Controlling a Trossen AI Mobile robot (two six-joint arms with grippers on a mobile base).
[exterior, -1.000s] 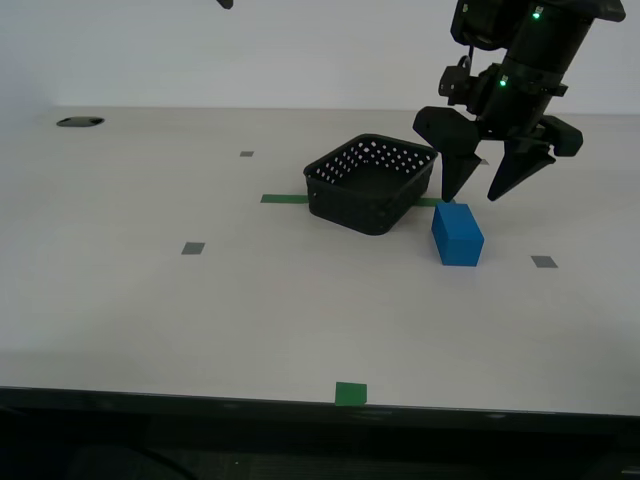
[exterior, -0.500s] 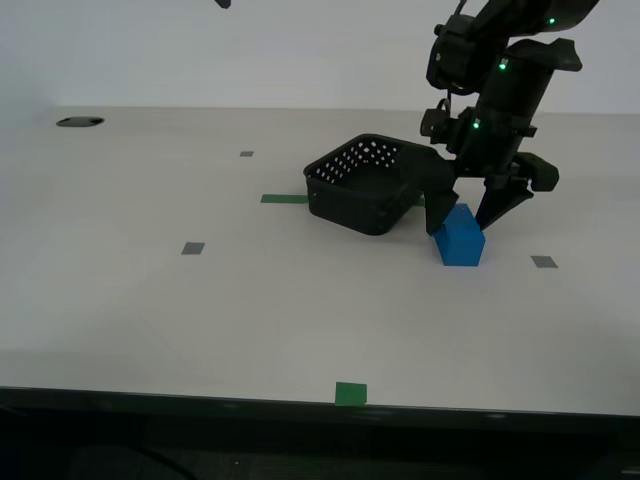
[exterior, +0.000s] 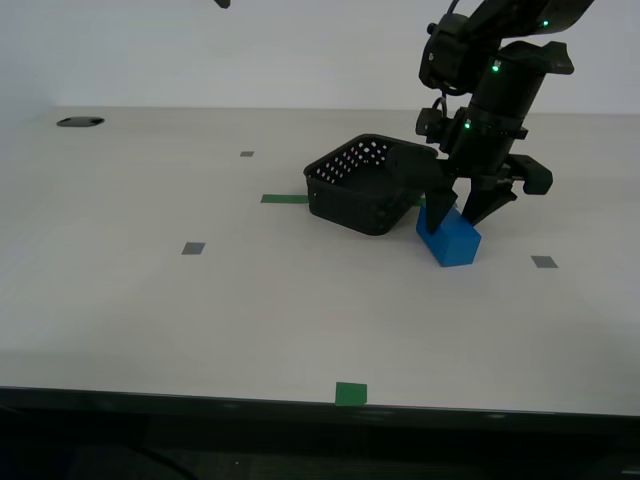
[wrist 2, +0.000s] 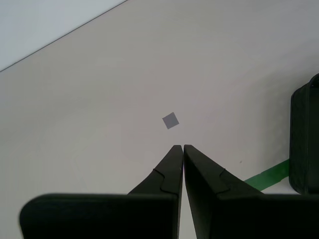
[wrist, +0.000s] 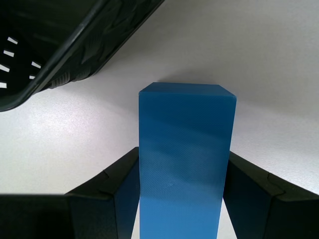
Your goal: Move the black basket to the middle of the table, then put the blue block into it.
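Pincer point(wrist: 182, 199) straddles blue block point(wrist: 184, 159) (perhaps gripped) beside basket point(exterior: 370, 185).

My first gripper point(exterior: 461, 211) pointing down, jaws clamped on both sides, my second gripper point(wrist 2: 180, 149) jaws pressed together

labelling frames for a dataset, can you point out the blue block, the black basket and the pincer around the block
blue block point(exterior: 450, 240): exterior view, front face.
black basket point(exterior: 358, 208): exterior view, front wall.
first pincer point(wrist: 180, 199): first wrist view, midway between its fingertips, closed on the block.
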